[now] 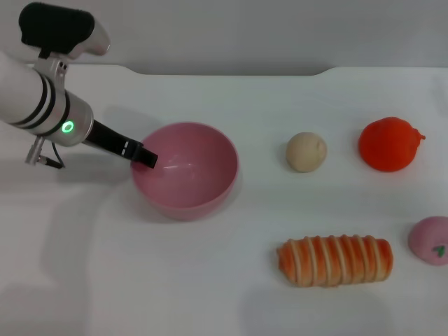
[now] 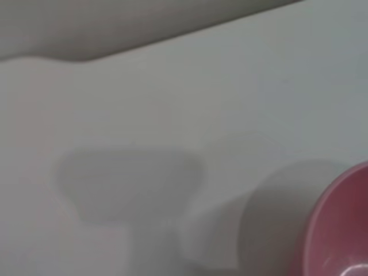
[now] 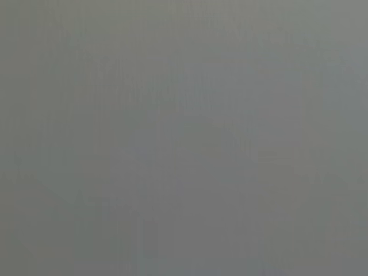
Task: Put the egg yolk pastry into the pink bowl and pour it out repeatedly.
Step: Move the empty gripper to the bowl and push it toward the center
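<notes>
Left gripper at the bowl rim, pastry out on the table.

Head view: your left gripper [image 1: 145, 158] sits at the left rim of the pink bowl [image 1: 186, 170], apparently pinching it; the egg yolk pastry [image 1: 306, 151] lies right of the bowl, apart. Tip now and the empty bowl may slip or slide. Left wrist view: only the bowl's edge shows. Right wrist view: blank grey; right gripper unseen.

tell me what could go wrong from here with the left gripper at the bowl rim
1. The left gripper sits at the rim of the pink bowl; a thin grip on smooth plastic might slip when tilted.
2. The bowl looks empty and the egg yolk pastry lies on the table to its right, so a pour now would tip out nothing.
3. A poured pastry could roll toward the orange ball or the striped bread roll.
</notes>
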Tool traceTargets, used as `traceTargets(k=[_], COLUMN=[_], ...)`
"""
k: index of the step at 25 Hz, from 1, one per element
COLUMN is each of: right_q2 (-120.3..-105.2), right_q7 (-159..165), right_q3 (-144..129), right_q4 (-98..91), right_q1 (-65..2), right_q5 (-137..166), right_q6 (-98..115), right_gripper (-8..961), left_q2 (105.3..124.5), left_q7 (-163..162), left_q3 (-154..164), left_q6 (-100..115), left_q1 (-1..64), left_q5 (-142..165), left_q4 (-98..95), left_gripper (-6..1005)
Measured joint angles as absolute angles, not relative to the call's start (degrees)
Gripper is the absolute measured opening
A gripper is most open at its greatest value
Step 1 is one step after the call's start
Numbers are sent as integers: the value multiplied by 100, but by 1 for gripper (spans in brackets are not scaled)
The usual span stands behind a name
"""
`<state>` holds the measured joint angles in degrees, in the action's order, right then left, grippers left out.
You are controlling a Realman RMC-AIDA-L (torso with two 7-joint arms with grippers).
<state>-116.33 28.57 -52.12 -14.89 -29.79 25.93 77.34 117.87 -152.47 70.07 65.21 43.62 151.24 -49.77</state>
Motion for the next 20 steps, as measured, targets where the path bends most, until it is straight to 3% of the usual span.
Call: traceTargets(k=[15, 20], right_q2=[-11599, -11602], right_q7=[2856, 2856], right_q3=[-5212, -5211], right_q4=[-1476, -1477], right_q1=[-2970, -2958], right_q5=[2592, 2592], right_q6=[7734, 7730], right_gripper=[637, 636], left_q2=[11798, 11791], left_q7=[-15284, -15236], left_q3=[7277, 7317], left_q6=[6518, 6569], left_q1=[4298, 4319], left_q5=[15117, 15117], left_q4=[-4886, -4915], left_gripper=[757, 581])
